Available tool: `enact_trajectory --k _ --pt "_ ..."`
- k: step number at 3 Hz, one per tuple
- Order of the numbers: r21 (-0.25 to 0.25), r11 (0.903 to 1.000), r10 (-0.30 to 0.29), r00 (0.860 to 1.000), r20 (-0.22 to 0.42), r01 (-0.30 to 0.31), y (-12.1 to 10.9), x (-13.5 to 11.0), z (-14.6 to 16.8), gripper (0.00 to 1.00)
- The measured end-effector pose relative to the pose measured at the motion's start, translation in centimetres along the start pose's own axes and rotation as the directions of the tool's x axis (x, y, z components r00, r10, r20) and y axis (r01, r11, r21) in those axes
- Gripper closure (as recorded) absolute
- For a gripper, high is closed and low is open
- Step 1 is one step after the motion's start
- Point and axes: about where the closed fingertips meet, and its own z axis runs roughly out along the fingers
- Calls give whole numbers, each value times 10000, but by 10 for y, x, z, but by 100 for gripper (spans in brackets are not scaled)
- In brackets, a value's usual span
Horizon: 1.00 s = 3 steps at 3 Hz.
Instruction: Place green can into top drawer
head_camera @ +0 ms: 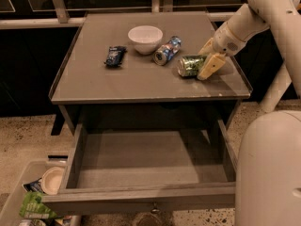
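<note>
The green can (189, 65) lies on its side at the right of the grey table top (131, 84). My gripper (201, 65) reaches in from the right. Its pale fingers (209, 66) stand one on each side of the can's right end and are closing on it. The can sits at or just above the table surface. The top drawer (141, 195) is pulled wide open below the table top. Its flat bottom is bare, and a small knob (153, 206) sits centred on the front.
A white bowl (145, 38), a blue-and-silver can (168, 51) on its side and a dark snack packet (115, 56) lie on the table top left of the green can. A bin with trash (33, 197) stands on the floor at lower left. My white base (270, 168) fills the lower right.
</note>
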Motion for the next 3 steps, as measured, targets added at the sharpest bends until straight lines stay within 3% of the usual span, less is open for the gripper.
enact_trajectory --k 2,3 --pt "0 10000 0 10000 0 0 0 0 0 86" --pt "1 10000 0 10000 1 0 0 0 0 100"
